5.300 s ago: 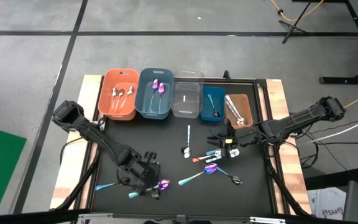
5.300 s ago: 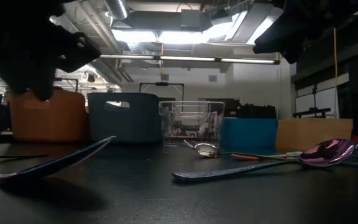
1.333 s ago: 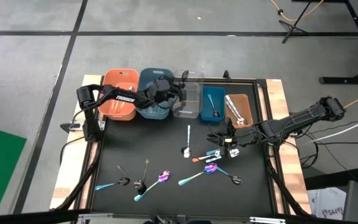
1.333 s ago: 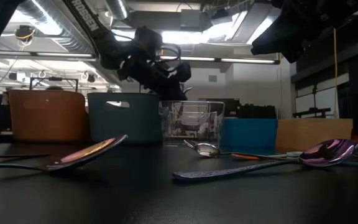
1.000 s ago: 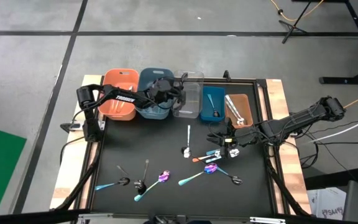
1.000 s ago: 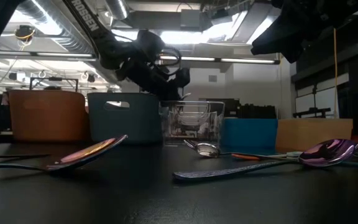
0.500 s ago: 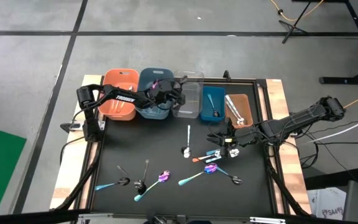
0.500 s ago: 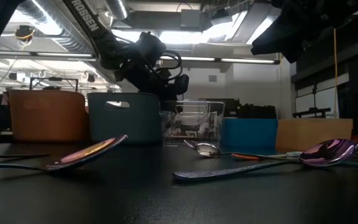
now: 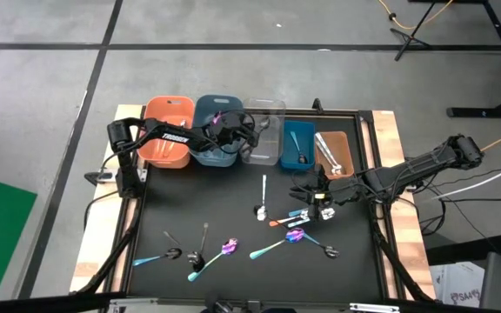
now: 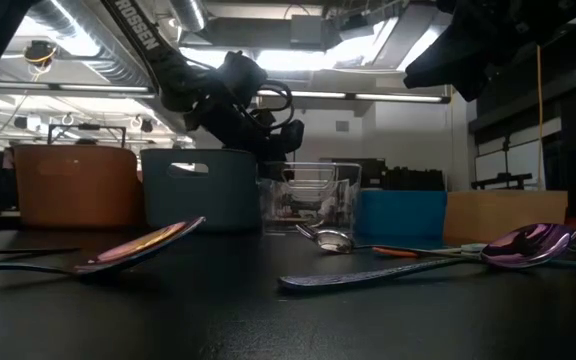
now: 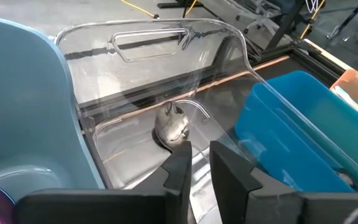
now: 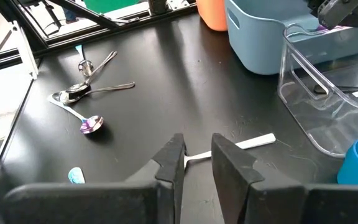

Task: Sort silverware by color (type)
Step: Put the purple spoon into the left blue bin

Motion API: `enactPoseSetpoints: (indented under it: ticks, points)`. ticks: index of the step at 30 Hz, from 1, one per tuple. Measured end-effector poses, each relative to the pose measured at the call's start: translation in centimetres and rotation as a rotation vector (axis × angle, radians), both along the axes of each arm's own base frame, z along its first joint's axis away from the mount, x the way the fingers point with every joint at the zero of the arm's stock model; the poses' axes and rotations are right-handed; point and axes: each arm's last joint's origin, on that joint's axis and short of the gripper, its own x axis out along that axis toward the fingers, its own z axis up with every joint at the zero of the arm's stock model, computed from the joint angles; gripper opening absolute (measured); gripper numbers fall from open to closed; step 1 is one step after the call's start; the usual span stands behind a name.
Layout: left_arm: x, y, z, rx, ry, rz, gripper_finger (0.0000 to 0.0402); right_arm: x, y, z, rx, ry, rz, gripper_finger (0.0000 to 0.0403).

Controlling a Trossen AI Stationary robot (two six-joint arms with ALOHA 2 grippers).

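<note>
1. High view: the left arm reaches across the row of bins, its left claw (image 9: 237, 132) over the edge where the grey-blue bin (image 9: 205, 149) meets the clear bin (image 9: 266, 149), probably to drop a silver piece with its own kind. The right claw (image 9: 307, 196) hangs high over the black table (image 9: 224, 204), with loose silverware (image 9: 287, 235) just beside and below it. More spoons (image 9: 197, 254) lie well apart from both claws, near the table's front left.

2. Low view: the left arm is bent downward above the clear bin (image 10: 308, 196), wrist pitched steeply. A purple spoon (image 10: 523, 243) rests on the table in the foreground.

3. Left wrist view: the left claw (image 11: 196, 167) has its fingers slightly parted and gripping nothing; a silver spoon (image 11: 173, 124) lies in the clear bin (image 11: 135, 46) just ahead of the fingertips, seemingly released there.

4. Right wrist view: the right claw (image 12: 197, 160) is partly open and empty, poised well above the table, with a white-handled utensil (image 12: 241, 146) beyond the fingers, likely the next pick. Silver spoons (image 12: 86, 87) lie farther ahead.
</note>
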Motion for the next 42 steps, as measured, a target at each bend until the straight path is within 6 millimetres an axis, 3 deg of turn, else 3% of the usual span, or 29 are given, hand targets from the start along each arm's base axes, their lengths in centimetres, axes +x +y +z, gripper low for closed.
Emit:
enactPoseSetpoints:
  ticks: [17,27,34,42]
  points:
    - [0.0,0.0,0.1,0.005,-0.010,0.000,0.0051,0.0,0.0,0.0,0.006,0.002,0.011,0.0072]
    - [0.2,-0.7,2.6,0.114,-0.037,-0.116,0.0051,0.0,0.1,0.0,0.012,0.004,0.016,0.0072]
    - [-0.1,-2.8,6.3,0.247,-0.046,-0.200,0.0051,0.0,0.1,0.0,0.012,0.004,0.015,0.0072]
    - [-0.4,-7.6,9.0,0.301,-0.010,-0.375,0.0051,0.0,0.3,0.0,0.046,0.015,0.078,0.0072]
